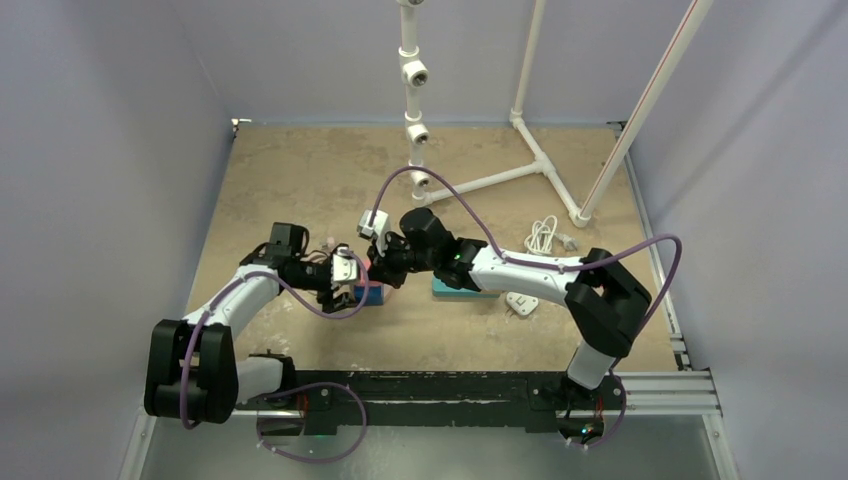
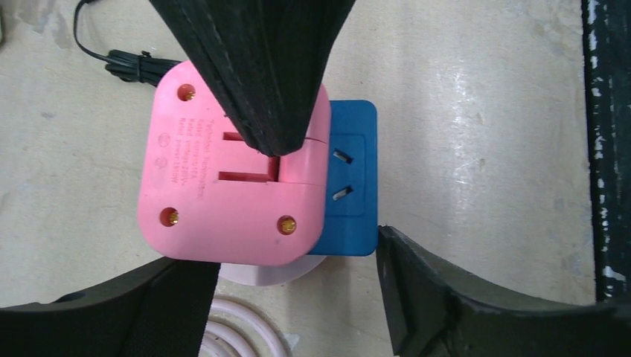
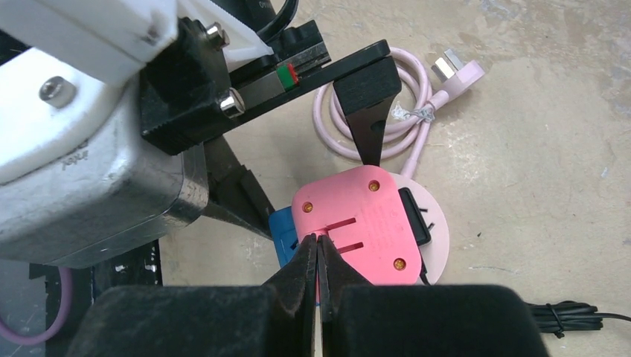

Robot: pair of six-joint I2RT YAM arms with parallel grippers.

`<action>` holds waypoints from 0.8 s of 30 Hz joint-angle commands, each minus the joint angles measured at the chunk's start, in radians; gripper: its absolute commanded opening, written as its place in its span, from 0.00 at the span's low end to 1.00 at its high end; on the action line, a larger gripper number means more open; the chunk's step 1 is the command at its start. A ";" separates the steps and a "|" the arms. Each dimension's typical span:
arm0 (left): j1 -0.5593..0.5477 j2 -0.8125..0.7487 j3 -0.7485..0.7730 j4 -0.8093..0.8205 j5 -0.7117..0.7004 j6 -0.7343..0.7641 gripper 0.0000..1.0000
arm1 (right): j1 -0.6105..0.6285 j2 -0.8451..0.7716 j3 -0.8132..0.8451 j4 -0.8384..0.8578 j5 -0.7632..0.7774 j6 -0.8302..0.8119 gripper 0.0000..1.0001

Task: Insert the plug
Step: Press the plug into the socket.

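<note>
Pale lavender walls (image 1: 100, 150) close in a beige desk (image 1: 300, 170), with a white pipe frame (image 1: 530, 150) standing along its far edge. Both arms reach to one spot a little left of the desk's middle, nearer the near edge than the far one.

At that spot the pink plug (image 2: 216, 201) lies flat, a square body with a brass screw at each corner and two slots in its upper face. It overlaps the blue socket block (image 2: 350, 149), whose two slanted openings show just beside the pink edge. A pale round disc (image 3: 439, 238) shows from under the plug.

The left pincer (image 2: 298, 253) is spread wide and holds the plug and the blue block. Its fingers (image 2: 446, 305) straddle the plug and the blue block together. In the right wrist view one tip stands just at the plug's edge on the side of a coiled pink cable (image 3: 405, 119).

The right pincer (image 3: 318, 242) has its fingers pressed together, with nothing visible between them. The joined tips hover above the plug's upper face beside the slots.

A black plug (image 3: 413, 216) sits against one side of the pink body, and a black cord (image 3: 573, 318) lies nearby.

Towards the right edge lie a teal block (image 1: 455, 288), a white power strip (image 1: 522, 303) and a white coiled cable (image 1: 545, 237).
</note>
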 commanded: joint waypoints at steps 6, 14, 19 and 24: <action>-0.008 -0.002 -0.030 0.078 0.025 0.004 0.61 | 0.005 0.029 0.051 -0.025 -0.035 -0.026 0.00; -0.009 -0.007 -0.051 0.065 0.014 0.035 0.56 | 0.005 0.055 0.073 -0.065 -0.025 -0.032 0.00; -0.008 -0.003 -0.054 0.091 0.005 0.021 0.55 | 0.005 0.050 0.052 -0.082 -0.020 -0.031 0.00; -0.009 0.001 -0.052 0.096 0.002 0.011 0.53 | 0.005 0.031 0.003 -0.068 -0.022 -0.014 0.00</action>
